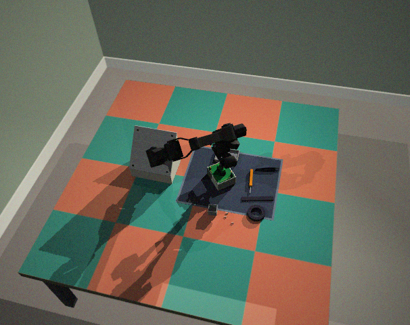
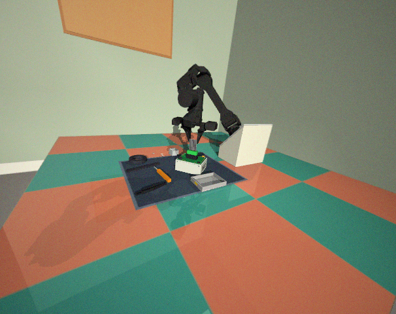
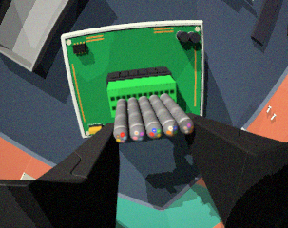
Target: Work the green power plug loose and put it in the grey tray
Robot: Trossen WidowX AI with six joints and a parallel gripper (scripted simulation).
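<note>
The green power plug [image 2: 192, 152] [image 3: 141, 86], with several grey cables rising from it, stands at the black socket [image 3: 139, 73] on the green circuit board [image 2: 200, 159] [image 3: 88, 71]. How deep it sits cannot be told. My gripper [image 2: 193, 140] [image 3: 150, 125] is open above the plug, with a finger on either side of the cables. In the top view the hand hides the plug. The grey tray [image 2: 210, 186] [image 3: 26, 63] is empty and lies on the dark mat beside the board's white box [image 2: 188, 166].
The mat [image 1: 264, 162] [image 2: 147, 199] also bears an orange-handled screwdriver [image 1: 250, 177] [image 2: 163, 175], dark tools and a black tape ring [image 1: 249, 212]. A small grey box [image 1: 212, 210] and tiny screws lie off its edge. A large sloped box [image 1: 151, 150] [image 2: 253, 145] stands by the arm.
</note>
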